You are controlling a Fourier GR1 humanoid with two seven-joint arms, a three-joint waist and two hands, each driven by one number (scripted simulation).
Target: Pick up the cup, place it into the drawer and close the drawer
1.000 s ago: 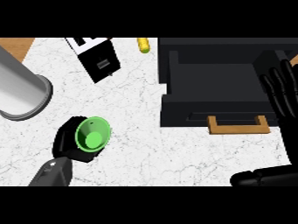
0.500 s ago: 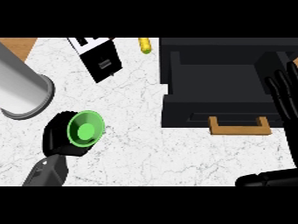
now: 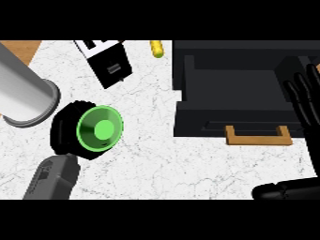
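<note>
The green cup is seen from above at the left of the marble counter, with my left hand curled round it and my grey forearm coming in from the lower left. The black drawer unit stands at the upper right. Its drawer is pulled open toward me, showing a dark inside and a wooden handle on the front. My right hand stays open with straight fingers over the drawer's right side.
A large grey cylinder lies at the far left, close to the cup. A black and white box sits at the back, and a small yellow object lies near the drawer unit's back left corner.
My left hand with the cup has risen and shifted slightly forward toward the grey cylinder, and the cup looks larger. The right hand has stayed nearly still.
</note>
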